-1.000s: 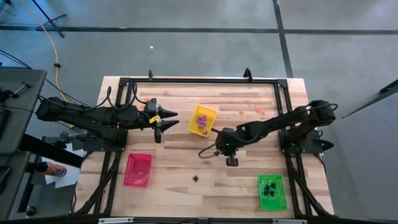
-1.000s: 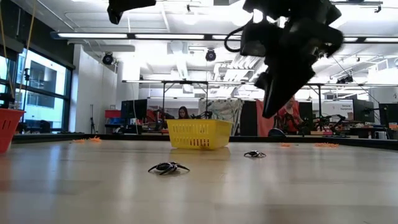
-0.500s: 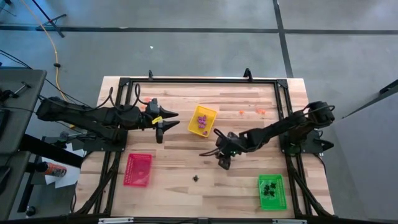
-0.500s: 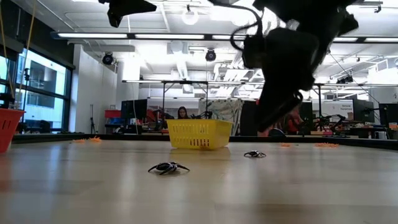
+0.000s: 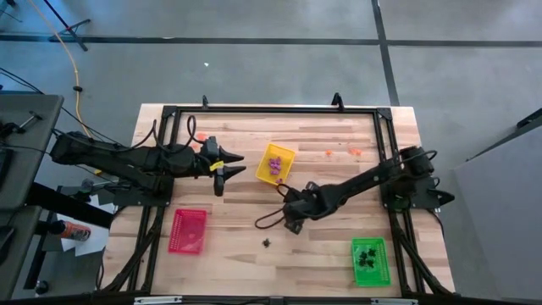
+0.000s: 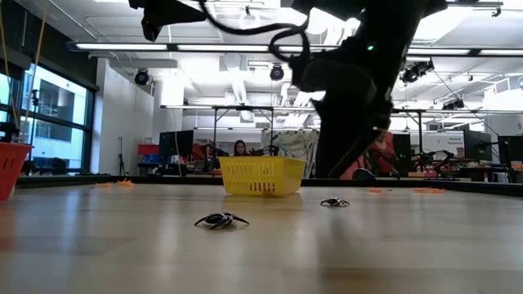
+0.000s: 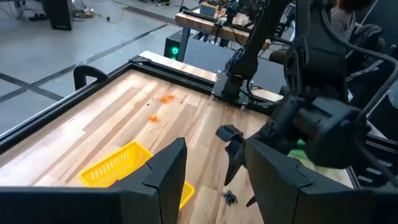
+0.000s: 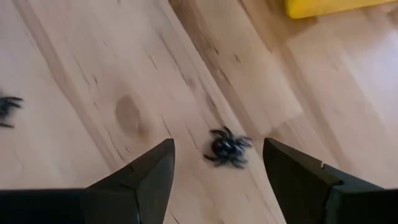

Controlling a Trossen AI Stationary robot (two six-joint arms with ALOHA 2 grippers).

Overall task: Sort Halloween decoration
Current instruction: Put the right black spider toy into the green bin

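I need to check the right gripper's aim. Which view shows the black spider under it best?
The right wrist view: the spider lies large between the open fingers. The high view hides it under the arm; the low view shows a small spider, perhaps the same one.

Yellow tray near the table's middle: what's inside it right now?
The yellow rectangular plastic tray holds a few small purple trinkets, seen from the high view. From the low view its mesh wall hides the contents, so an exact count is uncertain.
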